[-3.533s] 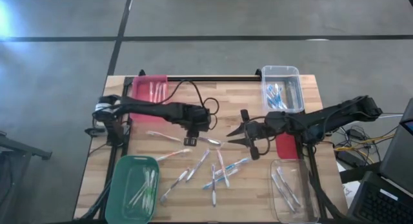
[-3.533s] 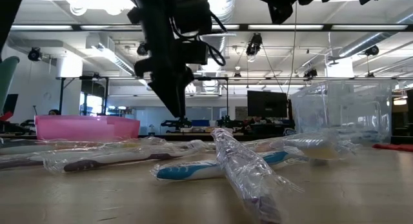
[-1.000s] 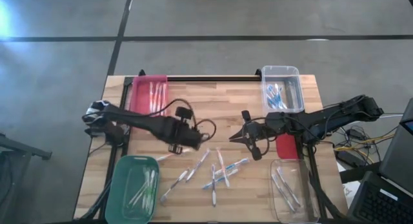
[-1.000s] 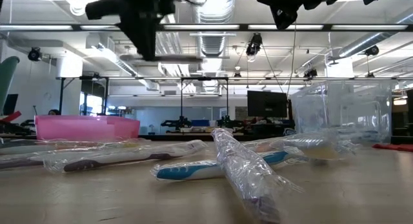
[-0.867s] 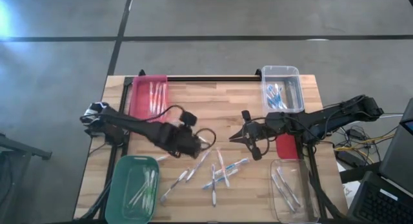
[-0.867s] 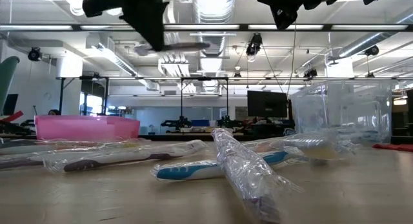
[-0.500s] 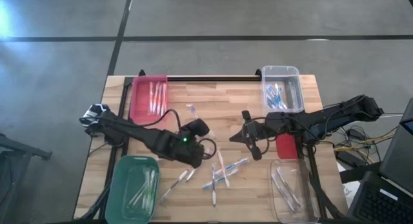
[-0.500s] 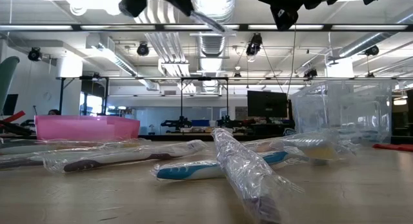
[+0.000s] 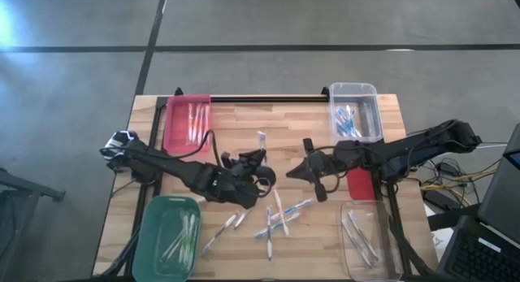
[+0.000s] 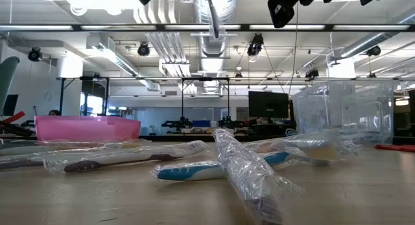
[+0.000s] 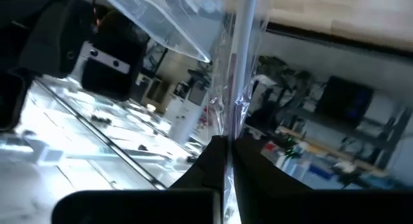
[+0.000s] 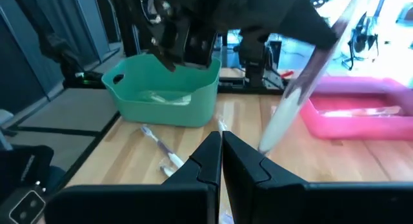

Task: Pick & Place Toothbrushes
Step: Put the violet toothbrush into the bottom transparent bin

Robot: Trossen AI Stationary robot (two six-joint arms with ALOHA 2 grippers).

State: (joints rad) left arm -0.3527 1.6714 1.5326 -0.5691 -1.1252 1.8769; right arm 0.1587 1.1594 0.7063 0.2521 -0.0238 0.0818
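Wooden tabletop (image 9: pixel 292 132): left claw (image 9: pixel 258 162) clamps one wrapped pale plastic toothbrush (image 9: pixel 261 142) aloft, presumably for binning; right claw (image 9: pixel 297 173) closed, empty, opposite.

1. High view: overhead, straight down, far enough to take in the whole table (image 9: pixel 244 127), both arms and the grey floor around it.
2. Low view: at table-top height, level across the wood into the room; wrapped toothbrushes (image 10: pixel 214 168) lie close to the lens, the pink bin (image 10: pixel 87 128) farther back.
3. Left wrist view: very close, facing out along a wrapped toothbrush (image 11: pixel 242 62) into the room.
4. Right wrist view: low over the table, facing the green bin (image 12: pixel 164 88) and pink bin.
5. Shared: both bins appear in the high and right wrist views; the pink bin also in the low view.
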